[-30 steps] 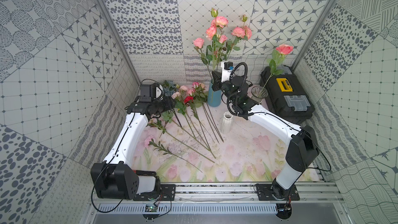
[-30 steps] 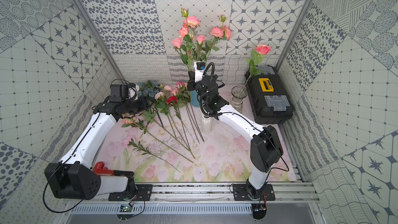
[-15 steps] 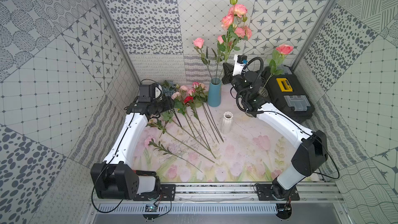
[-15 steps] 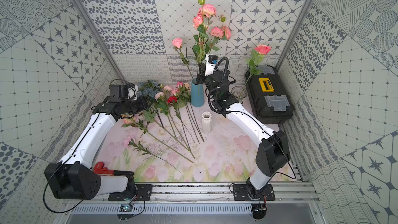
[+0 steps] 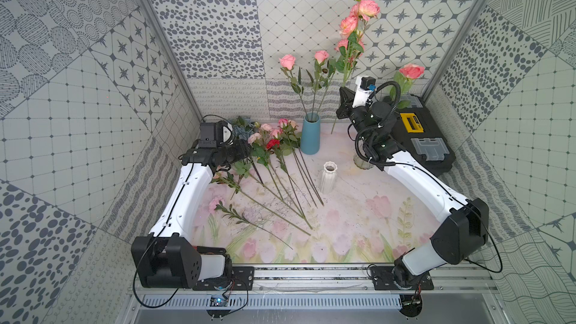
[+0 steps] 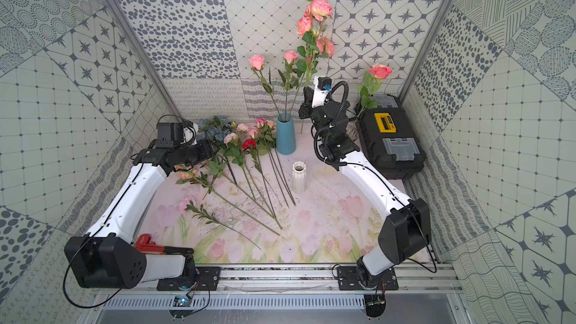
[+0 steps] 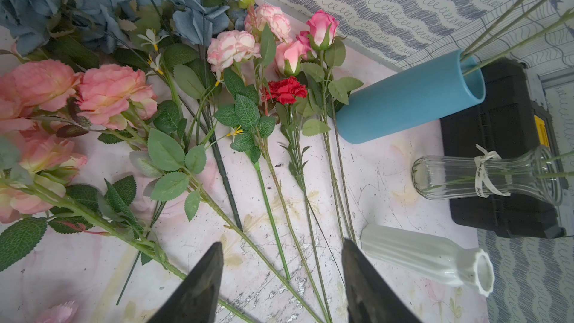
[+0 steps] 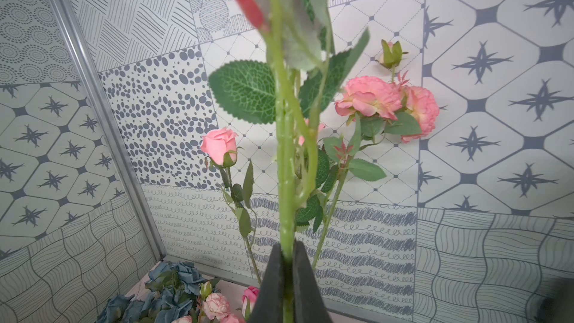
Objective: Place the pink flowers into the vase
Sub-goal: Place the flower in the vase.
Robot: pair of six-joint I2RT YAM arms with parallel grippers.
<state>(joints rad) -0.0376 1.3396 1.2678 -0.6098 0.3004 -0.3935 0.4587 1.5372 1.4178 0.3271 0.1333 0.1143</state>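
Pink flowers stem sat clamped in my raised right gripper, one o'clock; left gripper gaped; only a top view showed wrench.

Loose flowers lie on the surface, left of the tall vase. Two roses stand in it. The small vase stands in front; the toolbox sits right.

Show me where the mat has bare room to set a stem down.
Bare mat lies between the white vase, the right arm and the front rail; a smaller patch sits between the blue vase and the white vase. Crowded: far left, where pink flowers fan out.
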